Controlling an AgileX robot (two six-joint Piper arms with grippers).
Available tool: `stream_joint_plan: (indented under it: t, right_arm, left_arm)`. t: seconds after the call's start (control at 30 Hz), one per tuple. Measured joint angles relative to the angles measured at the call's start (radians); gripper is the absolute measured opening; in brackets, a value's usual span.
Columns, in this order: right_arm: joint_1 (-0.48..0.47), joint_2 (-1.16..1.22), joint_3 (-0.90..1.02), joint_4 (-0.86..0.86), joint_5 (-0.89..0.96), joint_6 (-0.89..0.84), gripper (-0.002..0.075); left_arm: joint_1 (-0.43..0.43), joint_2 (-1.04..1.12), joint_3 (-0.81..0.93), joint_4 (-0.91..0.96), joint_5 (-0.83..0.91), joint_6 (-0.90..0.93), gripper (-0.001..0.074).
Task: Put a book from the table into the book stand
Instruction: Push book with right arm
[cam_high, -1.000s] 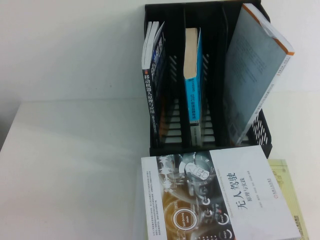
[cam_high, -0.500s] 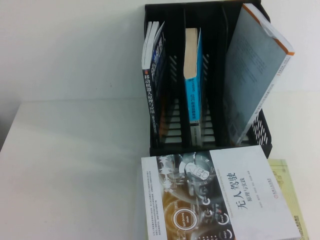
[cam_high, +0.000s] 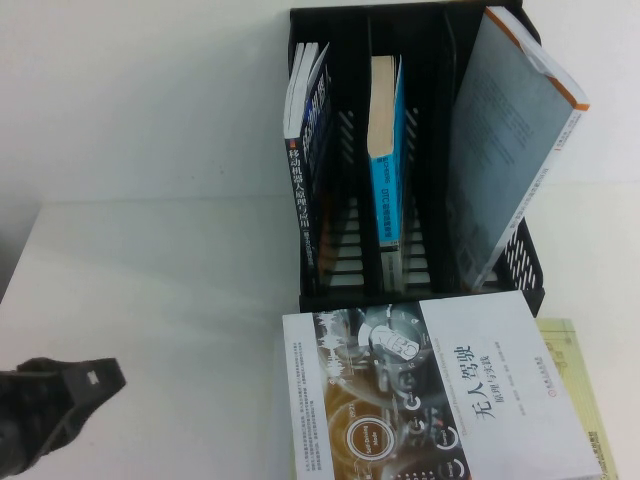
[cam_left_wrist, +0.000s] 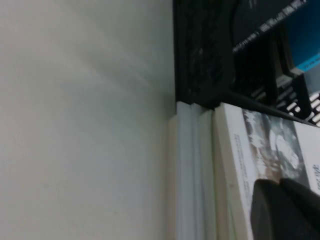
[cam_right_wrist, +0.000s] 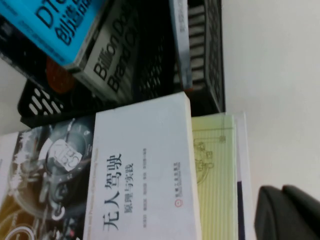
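Note:
The white book (cam_high: 430, 390) with the grey and bronze collage lies face up on top of a stack, on the white table (cam_high: 150, 280) just in front of the black book stand (cam_high: 420, 298). It also shows in the left wrist view (cam_left_wrist: 260, 145) and the right wrist view (cam_right_wrist: 140, 165). My left gripper (cam_high: 105, 378) is raised over the table's left, well left of the stack, empty, its fingers (cam_left_wrist: 285, 210) together. My right gripper (cam_right_wrist: 290, 212) is out of the high view. It hangs over bare table beside the stack's right edge, fingers together and empty.
The stand's three compartments hold a dark-spined book (cam_high: 303, 190) on the left, a blue book (cam_high: 385, 170) in the middle and a large grey-covered book (cam_high: 510, 150) leaning on the right. A pale yellow-green book (cam_high: 575, 380) lies under the white one.
My left gripper has come into the high view at the lower left. The books and the stand have not moved.

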Motion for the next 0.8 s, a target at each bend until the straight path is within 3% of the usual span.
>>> stream_joint_plan:
  t: [0.13, 0.37, 0.47, 0.67, 0.8]
  right_arm:
    - [0.0, 0.146, 0.0, 0.11, 0.001, -0.109, -0.0001]
    - [0.0, 0.418, -0.01, 0.486, 0.016, -0.512, -0.0001]
    - [0.0, 0.505, -0.01, 0.586, 0.014, -0.612, -0.0001]
    - [0.0, 0.607, -0.01, 0.611, 0.0, -0.66, -0.0001]
    - [0.016, 0.632, -0.01, 0.62, -0.002, -0.666, -0.0001]
  left_arm:
    - [0.0, 0.086, 0.0, -0.216, 0.07, 0.197, -0.0004]
    - [0.0, 0.256, -0.001, -0.531, 0.153, 0.484, 0.0029]
    - [0.0, 0.337, -0.005, -0.588, 0.182, 0.544, 0.0106]
    - [0.0, 0.472, -0.006, -0.628, 0.236, 0.613, 0.0362]
    - [0.0, 0.519, -0.006, -0.677, 0.26, 0.661, 0.0421]
